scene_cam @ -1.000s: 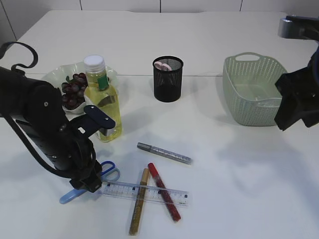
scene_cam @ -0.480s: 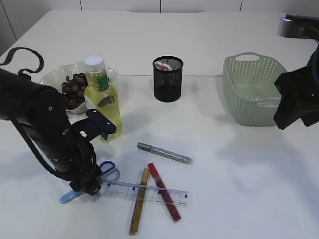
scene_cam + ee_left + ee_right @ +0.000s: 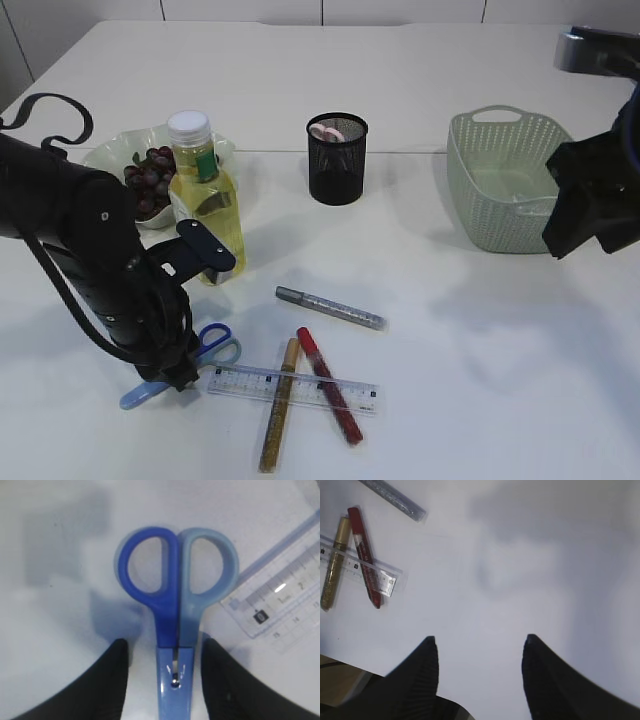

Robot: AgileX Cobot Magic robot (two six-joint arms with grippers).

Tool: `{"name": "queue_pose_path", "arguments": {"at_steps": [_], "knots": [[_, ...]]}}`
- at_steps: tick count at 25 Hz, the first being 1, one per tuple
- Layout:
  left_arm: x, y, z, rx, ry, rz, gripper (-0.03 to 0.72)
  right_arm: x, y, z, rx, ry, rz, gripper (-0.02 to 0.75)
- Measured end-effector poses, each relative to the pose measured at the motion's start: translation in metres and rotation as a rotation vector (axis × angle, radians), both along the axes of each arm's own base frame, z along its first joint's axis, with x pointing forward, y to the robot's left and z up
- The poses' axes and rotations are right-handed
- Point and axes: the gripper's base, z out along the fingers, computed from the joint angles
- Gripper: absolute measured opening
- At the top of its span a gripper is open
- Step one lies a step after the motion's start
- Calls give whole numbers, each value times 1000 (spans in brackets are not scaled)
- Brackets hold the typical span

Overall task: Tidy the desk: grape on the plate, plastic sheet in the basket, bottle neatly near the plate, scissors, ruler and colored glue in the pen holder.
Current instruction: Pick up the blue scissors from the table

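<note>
Your left gripper [image 3: 162,672] is low over the desk with its two black fingers [image 3: 107,685] spread on either side of the blue-handled scissors [image 3: 176,610], just below the finger loops, and from the wrist view they do not seem to press on the scissors yet, so I judge it as open and ready to close. The risk here is that the transparent plastic ruler [image 3: 280,595] lies just beside the lighter handle loop; if you close or lift carelessly, the scissors may drag it and disturb the gold glitter glue pen [image 3: 277,404] and the red glue pen [image 3: 328,385] that lie across it. The scissors lie flat on the smooth white table [image 3: 450,330], so the fingers may also slide over them and lose the grip. Your right gripper [image 3: 479,652] hangs open and empty above bare table near the basket. About the containers: the black mesh pen holder [image 3: 337,158] already has something pink inside, which I cannot identify. The pale green woven plastic basket [image 3: 508,180] shows a light layer at its bottom, perhaps the plastic sheet, but I cannot be sure. The white scalloped plate [image 3: 125,152] holds the dark grapes [image 3: 147,180], and the yellow bottle with white cap [image 3: 204,195] stands upright just beside it. The silver glue pen [image 3: 330,308] lies alone.
</note>
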Motion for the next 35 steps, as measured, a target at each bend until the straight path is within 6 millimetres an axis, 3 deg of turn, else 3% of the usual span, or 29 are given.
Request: {"name": "queue_pose_path", "arguments": {"at_steps": [4,10,25,35], "knots": [[0,0,0,2,2,-2,328,0,1,0,14,-3,1,428],[-2,2,0,25,24,-34,232,0,2,0,17,-5,4,427],[-7,5,0,68,83,-58,166,1,2,1,17,-8,4,427],[-12,-4,0,80,68,-107,137,1,2,1,17,-8,4,427]]}}
